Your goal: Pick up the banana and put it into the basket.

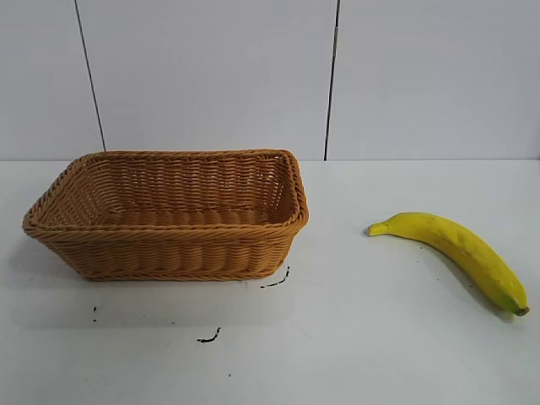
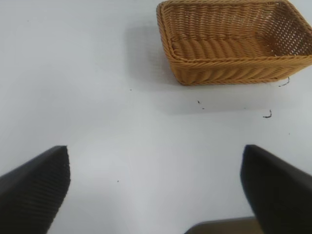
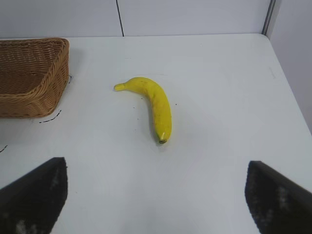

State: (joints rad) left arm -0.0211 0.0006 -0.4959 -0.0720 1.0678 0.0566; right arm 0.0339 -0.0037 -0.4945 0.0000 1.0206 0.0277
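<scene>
My right gripper (image 3: 156,195) has its fingers spread wide apart and holds nothing; it hangs above bare table (image 3: 219,97), with the banana (image 3: 153,105) lying ahead of it, well apart from either fingertip. My left gripper (image 2: 156,190) is likewise spread wide and empty, over bare table with the basket (image 2: 234,68) some way beyond it. In the exterior view the banana (image 1: 460,253) lies flat on the table at the right, well apart from the basket (image 1: 169,253) at the left. The basket appears empty, though its near wall hides part of the floor. Assessment: nothing of the task is done; approach, grasp, carry and release all remain.
</scene>
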